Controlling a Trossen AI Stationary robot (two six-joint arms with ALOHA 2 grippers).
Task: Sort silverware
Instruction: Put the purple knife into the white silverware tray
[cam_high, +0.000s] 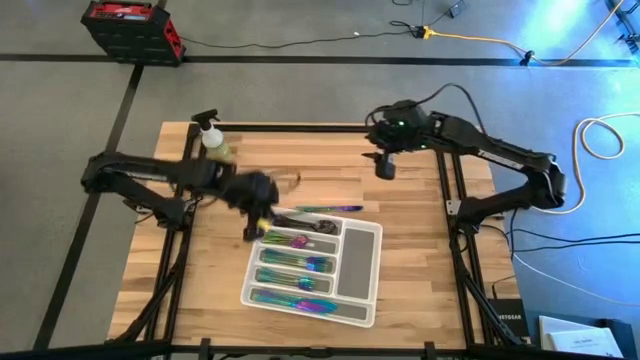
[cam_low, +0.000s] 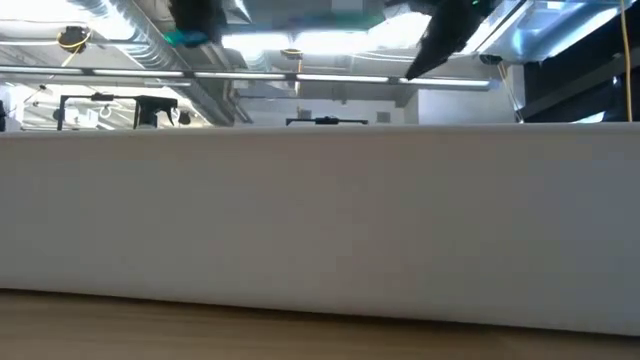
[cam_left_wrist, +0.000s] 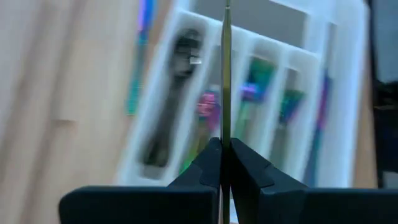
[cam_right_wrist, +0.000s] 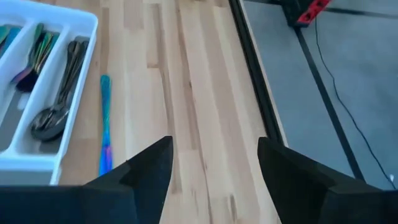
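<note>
Left wrist view only: left gripper (cam_left_wrist: 225, 163) pinches a thin utensil (cam_left_wrist: 226, 74) edge-on, shaft running straight out from the closed fingertips, over the tray (cam_left_wrist: 348, 93). High view has that gripper (cam_high: 258, 205) blurred at the tray's (cam_high: 362, 262) far-left corner, utensil not readable there. Right wrist view shows dark spoons (cam_right_wrist: 59, 93) in the tray's end slot and one blue-purple piece (cam_right_wrist: 105, 124) lying loose on the wood just beside the tray wall; high view shows that loose piece (cam_high: 330, 209) along the tray's far edge. Rainbow cutlery (cam_high: 295, 265) fills the long slots. Low view is blocked by the tray's white wall (cam_low: 320, 220); ceiling lights and dark parts of the arms above.

Left arm reaches in from the left, bent. Right arm is folded back, right gripper (cam_high: 385, 165) raised over the table's far right, fingers (cam_right_wrist: 149, 165) part open, empty.

Wooden table (cam_high: 420, 280), spray bottle (cam_high: 212, 135) at the far-left corner, grey floor, cables, red box (cam_high: 130, 28).
</note>
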